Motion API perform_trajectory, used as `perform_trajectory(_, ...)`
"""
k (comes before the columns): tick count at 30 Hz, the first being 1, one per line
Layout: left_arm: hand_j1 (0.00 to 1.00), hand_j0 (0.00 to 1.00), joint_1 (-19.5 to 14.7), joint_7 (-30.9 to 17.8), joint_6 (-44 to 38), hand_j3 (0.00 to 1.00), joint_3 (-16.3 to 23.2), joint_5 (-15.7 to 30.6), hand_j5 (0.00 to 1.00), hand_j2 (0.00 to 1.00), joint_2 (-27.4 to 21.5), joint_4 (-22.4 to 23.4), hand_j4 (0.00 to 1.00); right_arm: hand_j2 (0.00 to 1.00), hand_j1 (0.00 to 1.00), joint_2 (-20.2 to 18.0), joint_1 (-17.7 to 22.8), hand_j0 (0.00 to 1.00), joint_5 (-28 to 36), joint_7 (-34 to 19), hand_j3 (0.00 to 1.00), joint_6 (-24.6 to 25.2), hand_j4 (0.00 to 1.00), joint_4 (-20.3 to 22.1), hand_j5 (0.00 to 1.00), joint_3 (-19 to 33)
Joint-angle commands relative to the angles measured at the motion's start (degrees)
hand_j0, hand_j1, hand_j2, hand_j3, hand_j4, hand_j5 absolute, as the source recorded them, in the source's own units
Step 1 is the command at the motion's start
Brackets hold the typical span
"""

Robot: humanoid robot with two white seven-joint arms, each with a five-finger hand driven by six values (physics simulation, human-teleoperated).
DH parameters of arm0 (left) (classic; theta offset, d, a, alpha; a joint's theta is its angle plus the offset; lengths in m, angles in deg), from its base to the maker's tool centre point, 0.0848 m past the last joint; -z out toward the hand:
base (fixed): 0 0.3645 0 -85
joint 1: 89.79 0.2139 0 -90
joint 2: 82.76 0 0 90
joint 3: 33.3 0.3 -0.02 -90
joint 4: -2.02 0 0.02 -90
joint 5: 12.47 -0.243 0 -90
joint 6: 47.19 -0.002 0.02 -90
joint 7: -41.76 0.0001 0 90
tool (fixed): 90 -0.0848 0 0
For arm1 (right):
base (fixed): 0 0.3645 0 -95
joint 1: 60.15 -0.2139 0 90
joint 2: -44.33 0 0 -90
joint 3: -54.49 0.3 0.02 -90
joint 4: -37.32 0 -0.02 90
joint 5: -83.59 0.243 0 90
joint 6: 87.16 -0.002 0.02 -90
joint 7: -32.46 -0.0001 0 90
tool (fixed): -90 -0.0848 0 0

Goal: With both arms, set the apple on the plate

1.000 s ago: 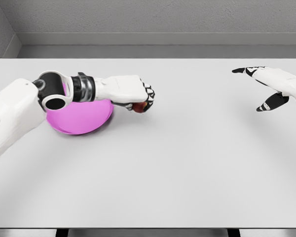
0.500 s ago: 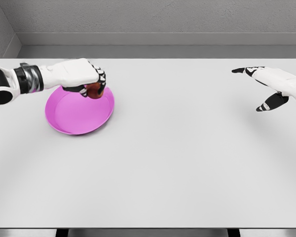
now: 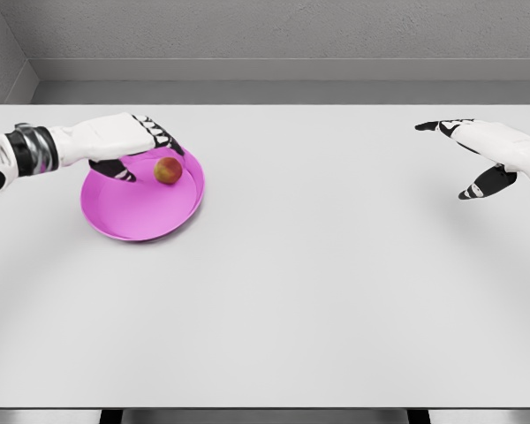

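Plate: the pink plate (image 3: 132, 216) sits on the white table (image 3: 291, 291), a shallow round dish with a raised rim, and it carries one thing only, the apple.
Apple: the apple (image 3: 167, 170) is in the plate, on its far part and toward the plate's right side, just inside the rim, resting on the pink surface.
Apple's lie: it's a round fruit, reddish with a yellow patch facing up; no stem can be made out at this size, so which way its axis points cannot be told.
Left hand: the left hand (image 3: 128, 141) hangs over the plate's far-left edge, fingers spread and extended, gripping nothing; dark fingertips (image 3: 163, 140) reach out just beyond the apple, with a sliver of pink showing between thumb and fruit.
Left arm: it comes in across the plate's left side, wrist and forearm stretched flat above the table.
Right hand: the right hand (image 3: 490, 155) is well apart from the plate, far off to the plate's right near the table's edge, fingers loose and splayed, empty.
Table: apart from the plate, nothing else lies on it.
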Motion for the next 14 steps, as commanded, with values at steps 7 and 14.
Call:
perform_trajectory(7, 1.0, 1.0, 4.31, -0.06, -0.13, 1.0, -4.67, 17.73, 1.0, 1.0, -10.86, 1.18, 1.0, 1.0, 1.0, 0.01, 0.0, 1.0, 0.01, 0.04, 1.0, -0.08, 1.0, 0.0, 1.0, 0.02)
perform_trajectory(14, 1.0, 1.0, 5.28, 0.03, -0.13, 1.0, -6.43, 18.34, 1.0, 1.0, -11.3, 1.18, 1.0, 1.0, 1.0, 0.01, 0.0, 1.0, 0.01, 0.04, 1.0, 0.0, 1.0, 0.0, 1.0, 0.02)
